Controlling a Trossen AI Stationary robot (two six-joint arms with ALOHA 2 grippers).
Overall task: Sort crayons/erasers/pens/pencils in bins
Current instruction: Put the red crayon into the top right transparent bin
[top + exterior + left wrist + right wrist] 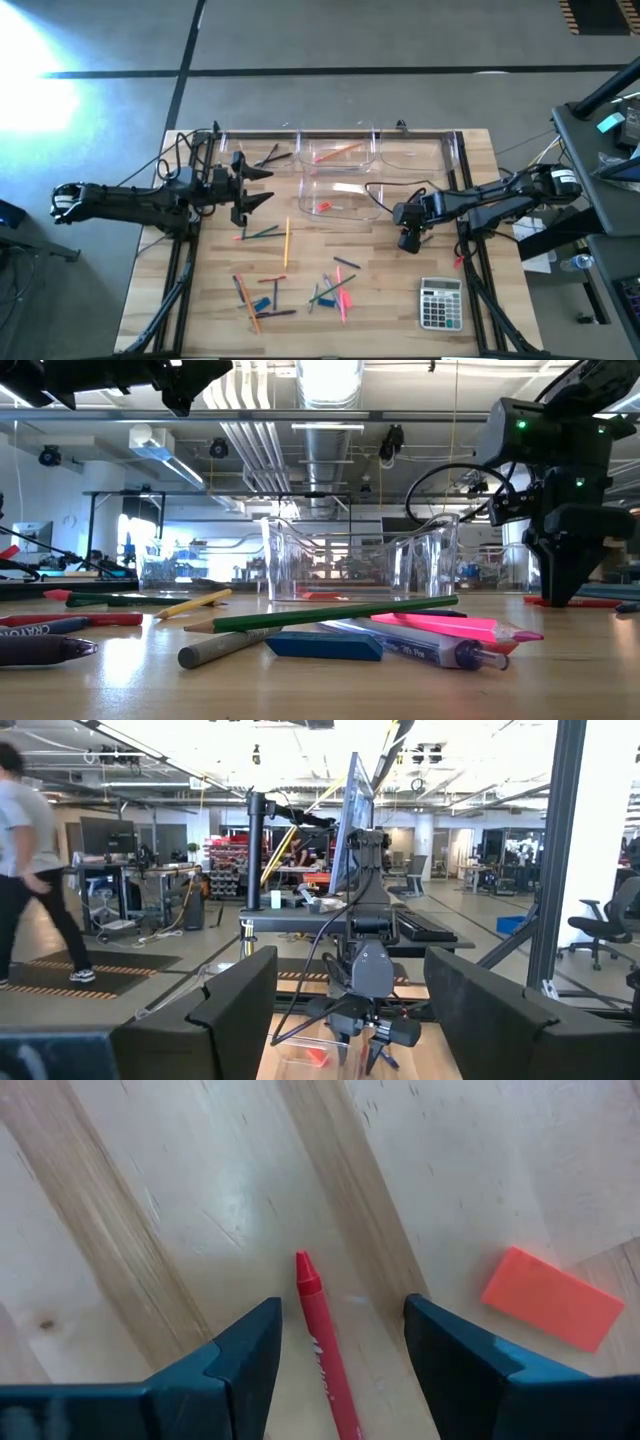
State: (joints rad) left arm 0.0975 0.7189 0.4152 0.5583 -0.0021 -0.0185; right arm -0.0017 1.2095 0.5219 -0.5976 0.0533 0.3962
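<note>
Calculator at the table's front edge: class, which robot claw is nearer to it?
Right. The right claw hangs open just behind the calculator; the left claw waits, open, far across the table by the bins.

A grey concrete floor (330, 40) surrounds the wooden table (390, 320), crossed by a dark line at twelve o'clock, with bright glare at ten o'clock. Silver ducts (325, 420) run along the open ceiling. Desks with monitors (105, 835), a black office chair (610, 925) and a walking person (30, 870) fill the workshop.
</note>
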